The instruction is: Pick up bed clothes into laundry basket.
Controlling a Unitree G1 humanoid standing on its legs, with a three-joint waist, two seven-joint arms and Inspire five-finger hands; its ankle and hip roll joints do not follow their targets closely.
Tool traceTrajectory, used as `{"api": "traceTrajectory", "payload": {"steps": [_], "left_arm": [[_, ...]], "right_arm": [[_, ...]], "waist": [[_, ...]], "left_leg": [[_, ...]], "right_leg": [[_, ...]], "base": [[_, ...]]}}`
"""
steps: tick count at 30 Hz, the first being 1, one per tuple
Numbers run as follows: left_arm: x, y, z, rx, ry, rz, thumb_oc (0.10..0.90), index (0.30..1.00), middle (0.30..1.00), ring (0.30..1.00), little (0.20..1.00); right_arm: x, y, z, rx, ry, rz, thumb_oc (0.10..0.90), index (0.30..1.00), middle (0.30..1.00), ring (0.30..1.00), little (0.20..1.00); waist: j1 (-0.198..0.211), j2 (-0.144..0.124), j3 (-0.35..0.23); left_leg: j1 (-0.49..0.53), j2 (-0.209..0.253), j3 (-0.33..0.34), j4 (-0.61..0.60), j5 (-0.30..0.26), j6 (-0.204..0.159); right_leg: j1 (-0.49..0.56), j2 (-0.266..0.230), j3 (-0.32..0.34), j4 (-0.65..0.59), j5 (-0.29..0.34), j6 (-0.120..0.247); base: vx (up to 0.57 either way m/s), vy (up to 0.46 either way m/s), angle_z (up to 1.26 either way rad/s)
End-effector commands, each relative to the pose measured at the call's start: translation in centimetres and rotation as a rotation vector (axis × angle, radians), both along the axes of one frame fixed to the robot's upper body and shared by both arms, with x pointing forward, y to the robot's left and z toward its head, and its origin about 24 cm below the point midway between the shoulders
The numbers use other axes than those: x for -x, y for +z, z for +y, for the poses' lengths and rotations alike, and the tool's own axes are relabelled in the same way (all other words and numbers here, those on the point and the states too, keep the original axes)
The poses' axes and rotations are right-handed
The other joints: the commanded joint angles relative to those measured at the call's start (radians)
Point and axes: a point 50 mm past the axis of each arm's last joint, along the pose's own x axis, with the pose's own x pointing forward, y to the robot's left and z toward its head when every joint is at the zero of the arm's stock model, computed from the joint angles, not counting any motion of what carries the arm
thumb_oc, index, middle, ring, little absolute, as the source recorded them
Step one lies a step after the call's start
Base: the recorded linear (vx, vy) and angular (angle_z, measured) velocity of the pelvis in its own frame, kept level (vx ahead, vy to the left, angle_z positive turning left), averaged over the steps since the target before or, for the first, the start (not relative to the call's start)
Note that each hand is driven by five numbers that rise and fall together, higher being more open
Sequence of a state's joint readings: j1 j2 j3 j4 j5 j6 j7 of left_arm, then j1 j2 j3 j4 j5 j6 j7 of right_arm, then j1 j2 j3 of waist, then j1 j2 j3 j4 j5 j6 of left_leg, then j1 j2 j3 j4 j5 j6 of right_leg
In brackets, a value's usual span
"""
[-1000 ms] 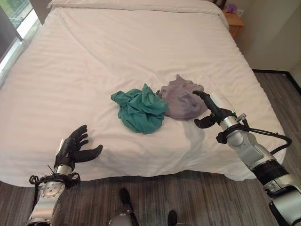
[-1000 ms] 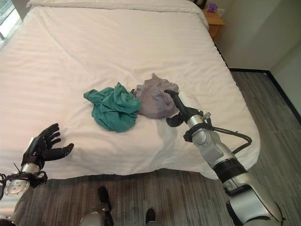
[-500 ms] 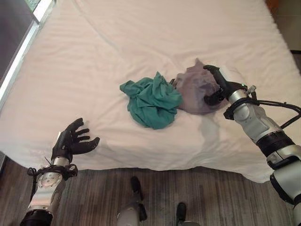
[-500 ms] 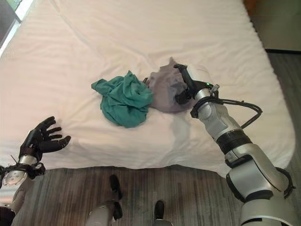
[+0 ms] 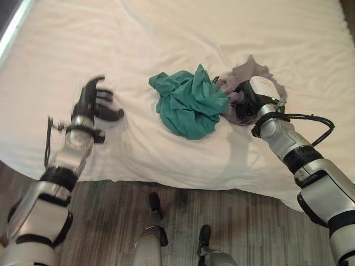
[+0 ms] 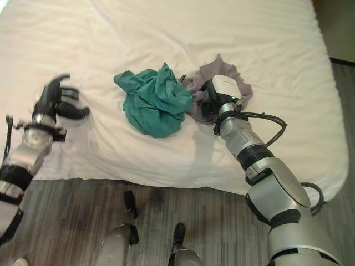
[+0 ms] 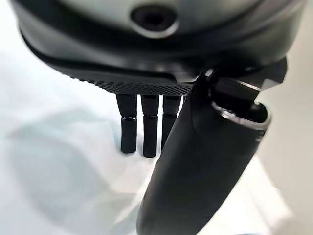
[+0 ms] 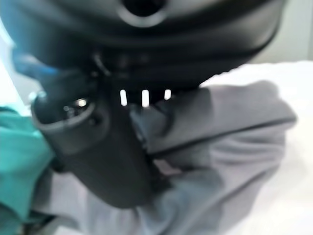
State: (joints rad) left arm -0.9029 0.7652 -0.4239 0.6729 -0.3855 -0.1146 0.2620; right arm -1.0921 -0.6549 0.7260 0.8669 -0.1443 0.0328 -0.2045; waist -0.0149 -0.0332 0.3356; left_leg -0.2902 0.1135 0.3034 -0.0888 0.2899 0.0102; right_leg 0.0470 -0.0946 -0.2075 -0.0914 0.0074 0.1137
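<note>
grey garment (image 5: 256,73): crumpled heap on the white bed (image 5: 166,33), on the robot's right side, touching the teal garment (image 5: 188,105) that lies just to its left.
teal garment: bunched pile near the middle of the front part of the bed, between the two hands but much closer to the right one.
long axis: neither heap has a clear one; together the two clothes make a short row running left-right across the bed.
right hand (image 5: 250,98): it is pressed into the near edge of the grey garment, approx. at the seam where grey meets teal. In the right wrist view the thumb (image 8: 98,152) lies against grey folds and cloth bulges around it, so I judge the fingers are curling on the fabric, but fingertips are buried; a firm grip I cannot confirm.
left hand (image 5: 94,105): raised over bare sheet, well apart from both clothes; fingers loosely spread, holds nothing. The left wrist view shows straight fingers (image 7: 146,127) above plain white sheet.
nearer hand: right, by far, for both garments.
next move, my judgement: right hand must close fully and lift the grey garment; teal may drag along w/ it since they touch.
</note>
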Motion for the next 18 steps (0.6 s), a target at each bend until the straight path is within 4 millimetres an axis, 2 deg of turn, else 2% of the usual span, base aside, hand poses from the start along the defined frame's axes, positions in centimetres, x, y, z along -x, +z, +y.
{"api": "traceTrajectory", "payload": {"steps": [1,3,4,5,6,7,8,10,13,14,15,18], "left_arm": [[2.1,12.1,-4.9,-0.066,-0.207,-0.507,0.8,0.9,0.9,0.9,0.9],[2.7,11.5,-4.2,-0.07,-0.2,-0.511,0.8,0.9,0.9,0.9,0.9],[2.7,11.5,-4.2,-0.07,-0.2,-0.511,0.8,0.9,0.9,0.9,0.9],[7.0,16.1,-5.9,-0.185,-0.346,-0.695,0.8,0.9,0.9,0.9,0.9],[8.2,13.5,-3.3,-0.152,-0.308,-0.648,0.8,0.9,0.9,0.9,0.9],[8.4,11.0,-2.0,-0.152,-0.286,-0.582,0.8,0.9,0.9,0.9,0.9],[8.3,8.9,-1.3,-0.126,-0.277,-0.508,0.8,0.9,0.9,0.9,0.9],[7.8,5.9,-1.2,-0.127,-0.262,-0.387,0.8,0.9,0.9,0.9,0.9],[7.0,3.5,0.1,-0.202,-0.161,-0.258,0.8,0.9,0.9,0.9,0.9],[6.9,3.4,-0.2,-0.205,-0.17,-0.257,0.8,0.9,0.9,0.9,0.9],[7.1,2.4,1.5,-0.292,-0.068,-0.199,0.8,0.9,0.9,0.9,0.9],[7.5,0.5,3.9,-0.389,0.077,-0.101,0.8,0.9,0.9,0.9,0.9]], "right_arm": [[1.1,8.3,-2.8,-0.043,-0.028,-0.286,0.4,0.3,0.3,0.3,0.3],[2.4,9.5,-4.8,-0.067,-0.052,-0.345,0.4,0.3,0.3,0.3,0.3],[2.5,9.4,-4.8,-0.067,-0.053,-0.345,0.4,0.3,0.3,0.3,0.3],[5.4,11.0,-7.6,-0.086,-0.08,-0.447,0.4,0.3,0.3,0.3,0.3],[7.7,11.3,-10.2,-0.05,-0.14,-0.488,0.4,0.3,0.3,0.3,0.3],[9.0,10.6,-12.4,-0.045,-0.204,-0.477,0.4,0.3,0.3,0.3,0.3],[10.5,10.5,-14.3,-0.018,-0.262,-0.489,0.4,0.3,0.3,0.3,0.3],[12.5,9.4,-15.9,-0.009,-0.304,-0.47,0.4,0.3,0.3,0.3,0.3],[15.4,8.7,-17.6,0.031,-0.364,-0.485,0.4,0.3,0.3,0.3,0.3],[15.8,8.5,-17.8,0.031,-0.373,-0.483,0.4,0.3,0.3,0.3,0.3],[17.4,7.3,-18.8,0.045,-0.417,-0.47,0.4,0.3,0.3,0.3,0.3],[20.9,4.0,-21.1,0.027,-0.542,-0.411,0.4,0.3,0.3,0.3,0.3]], "waist": [[-0.032,0.032,-0.12],[-0.045,0.022,-0.142],[-0.043,0.023,-0.144],[-0.045,0.026,-0.169],[-0.038,0.02,-0.178],[-0.042,0.011,-0.183],[-0.059,0.003,-0.196],[-0.1,-0.008,-0.215],[-0.156,-0.013,-0.235],[-0.144,-0.015,-0.236],[-0.188,-0.015,-0.241],[-0.223,-0.018,-0.252]], "left_leg": [[0.202,0.069,0.099,0.002,-0.124,-0.169],[0.233,0.071,0.11,0.002,-0.131,-0.168],[0.231,0.074,0.112,0.002,-0.128,-0.168],[0.254,0.071,0.117,0.002,-0.137,-0.164],[0.262,0.067,0.109,0.002,-0.144,-0.16],[0.271,0.064,0.107,0.002,-0.152,-0.159],[0.282,0.068,0.114,0.002,-0.155,-0.158],[0.305,0.074,0.143,0.002,-0.166,-0.153],[0.339,0.083,0.195,0.002,-0.184,-0.147],[0.34,0.083,0.198,0.002,-0.185,-0.147],[0.357,0.089,0.229,0.002,-0.193,-0.146],[0.38,0.096,0.275,0.002,-0.201,-0.144]], "right_leg": [[0.025,-0.004,0.079,0.044,-0.098,0.022],[0.047,-0.007,0.089,0.031,-0.093,0.024],[0.045,-0.004,0.091,0.03,-0.089,0.023],[0.063,-0.014,0.088,0.016,-0.075,0.033],[0.074,-0.016,0.084,0.009,-0.075,0.034],[0.082,-0.018,0.085,0.008,-0.082,0.036],[0.085,-0.017,0.092,0.005,-0.082,0.037],[0.079,-0.016,0.112,0.004,-0.077,0.04],[0.061,-0.019,0.156,0.004,-0.063,0.049],[0.06,-0.019,0.159,0.004,-0.063,0.05],[0.047,-0.021,0.181,0.004,-0.053,0.055],[0.03,-0.019,0.215,0.004,-0.044,0.057]], "base": [[0.02,0.017,-0.14],[0.01,0.027,-0.17],[-0.01,0.044,-0.19],[0.0,0.024,-0.29],[0.01,0.02,-0.25],[0.0,-0.014,-0.17],[-0.02,-0.014,-0.13],[-0.02,0.005,-0.18],[-0.01,0.035,-0.42],[0.0,0.028,-0.63],[-0.01,0.013,-0.64],[0.01,-0.008,-0.8]]}}
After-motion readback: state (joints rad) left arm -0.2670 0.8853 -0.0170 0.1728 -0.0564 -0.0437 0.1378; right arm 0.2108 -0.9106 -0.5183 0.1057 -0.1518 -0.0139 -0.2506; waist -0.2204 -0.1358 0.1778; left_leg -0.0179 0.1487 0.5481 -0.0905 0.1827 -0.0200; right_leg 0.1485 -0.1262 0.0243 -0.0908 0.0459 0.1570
